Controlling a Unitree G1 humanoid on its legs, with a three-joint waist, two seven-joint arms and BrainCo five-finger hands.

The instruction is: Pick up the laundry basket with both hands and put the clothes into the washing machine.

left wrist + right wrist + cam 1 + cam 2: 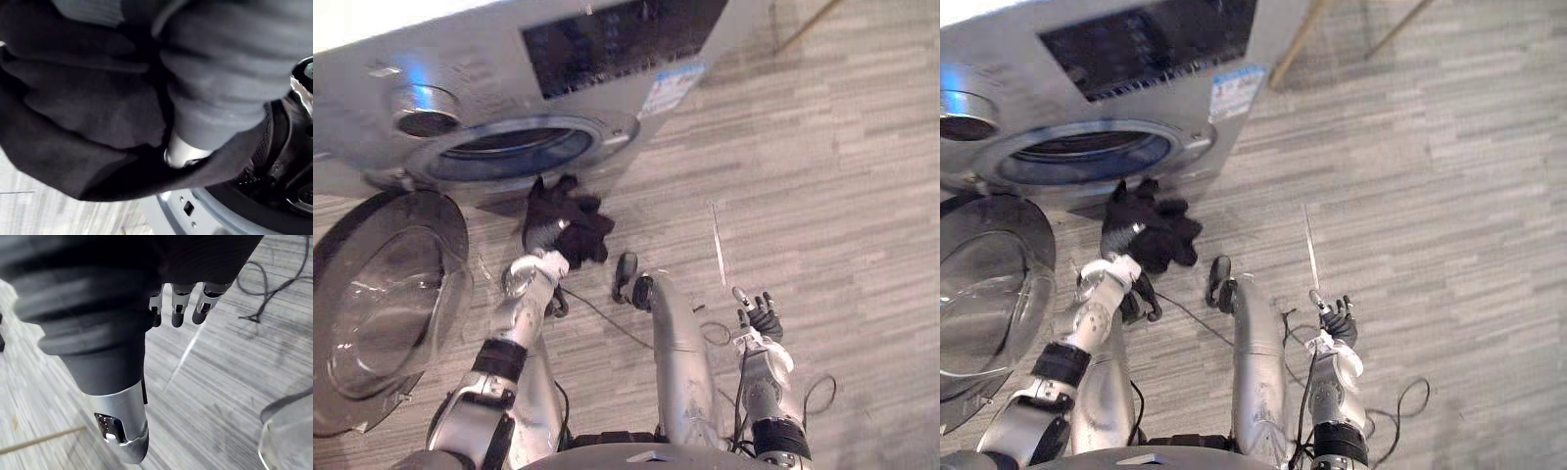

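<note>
Your robot's left hand [548,240] is up in front of the washing machine [509,59], with a dark garment [576,227] bunched over and around it. The cloth sits just below the lower rim of the round drum opening [514,147], outside the drum, and clear of the grey plank floor [822,176]. In the left wrist view the garment [88,112] wraps closely about the hand's ribbed cover [220,73], and the hand is closed on it. Past the cloth you can see the opening's edge and the perforated drum wall [264,147]. The machine's glass door [386,294] is swung wide open to the robot's left, beside that arm. The right hand [762,318] hangs low at the robot's right side, well apart from the machine. Its fingers [177,313] are straight and loosely spread over the floor, holding nothing.
</note>
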